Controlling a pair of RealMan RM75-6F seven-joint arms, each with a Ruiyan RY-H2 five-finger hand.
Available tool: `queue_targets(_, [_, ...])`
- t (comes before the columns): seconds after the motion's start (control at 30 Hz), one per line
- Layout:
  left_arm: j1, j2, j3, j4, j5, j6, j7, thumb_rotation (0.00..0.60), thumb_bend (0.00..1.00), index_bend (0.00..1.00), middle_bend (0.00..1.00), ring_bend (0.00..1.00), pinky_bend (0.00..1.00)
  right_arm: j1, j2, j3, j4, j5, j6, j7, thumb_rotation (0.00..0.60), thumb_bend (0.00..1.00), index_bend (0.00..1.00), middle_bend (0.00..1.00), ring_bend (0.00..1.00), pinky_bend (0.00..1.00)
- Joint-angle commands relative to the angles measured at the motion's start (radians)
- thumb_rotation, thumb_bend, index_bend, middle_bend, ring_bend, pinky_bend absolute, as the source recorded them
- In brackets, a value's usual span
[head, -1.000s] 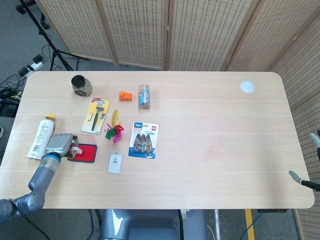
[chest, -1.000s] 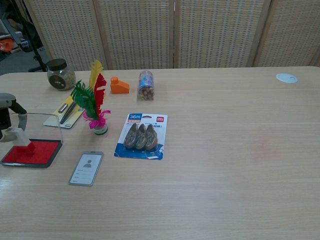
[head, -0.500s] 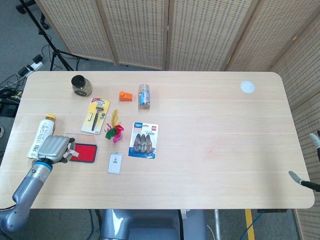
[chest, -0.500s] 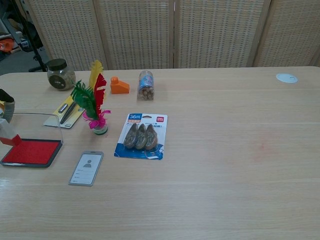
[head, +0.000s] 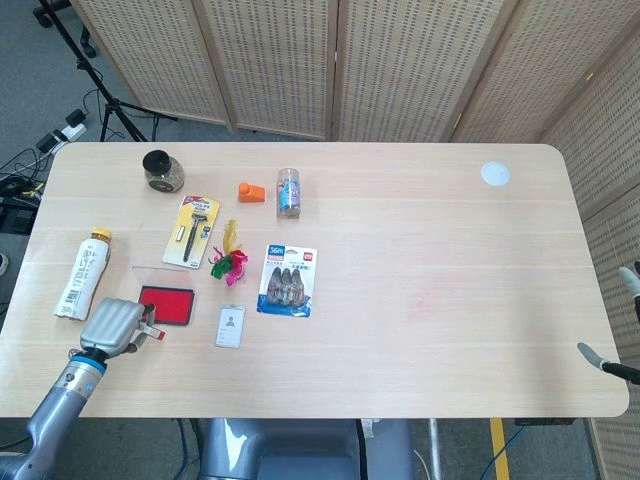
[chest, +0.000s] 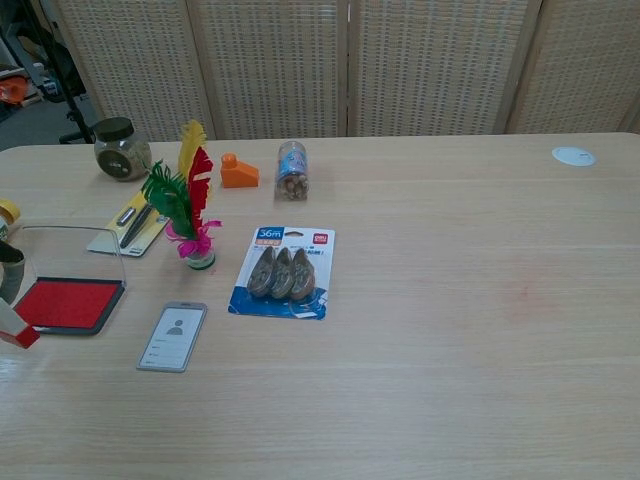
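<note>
My left hand (head: 113, 324) is at the table's near left, just in front of a red ink pad (head: 168, 303) whose clear lid (chest: 70, 255) stands raised. It pinches a small white stamp with a red base (chest: 18, 330), seen at the left edge of the chest view and held just off the pad's near corner. Only a sliver of this hand (chest: 8, 262) shows there. Of my right hand (head: 612, 322), two fingertips (head: 592, 352) show at the table's right edge in the head view, spread apart with nothing between them.
A white tube (head: 82, 275) lies left of the pad. Behind it are a razor pack (head: 192, 230), a dark jar (head: 160, 170), an orange block (head: 250, 191) and a small bottle (head: 289, 191). A feather shuttlecock (chest: 185, 200), a hook pack (head: 288, 280) and a card (head: 231, 326) lie mid-left.
My left hand has drawn back off the ink pad toward the table's near edge, carrying the stamp with it. The pad now lies uncovered. The right fingertips have not moved.
</note>
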Motion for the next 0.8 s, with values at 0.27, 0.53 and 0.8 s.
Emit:
queue_targets(0.27, [0.037, -0.067, -0.003, 0.089, 0.053, 0.0, -0.029, 0.6, 0.39, 0.61, 1.0, 0.95, 0.97, 0.001, 0.0, 0.001, 0.001, 0.003, -0.002, 0.0, 0.6, 0.0, 0.02, 0.0, 0.0, 0.0])
queue_targets(0.53, [0.044, -0.085, -0.013, 0.103, 0.058, -0.013, -0.01, 0.6, 0.37, 0.61, 1.0, 0.95, 0.97, 0.0, 0.001, 0.001, 0.0, 0.003, -0.002, -0.001, 0.6, 0.0, 0.02, 0.0, 0.0, 0.0])
queue_targets(0.8, [0.049, -0.087, -0.019, 0.1, 0.049, -0.028, 0.021, 0.6, 0.36, 0.61, 1.0, 0.95, 0.97, -0.001, 0.001, 0.003, 0.001, 0.005, 0.0, 0.003, 0.6, 0.0, 0.02, 0.0, 0.0, 0.0])
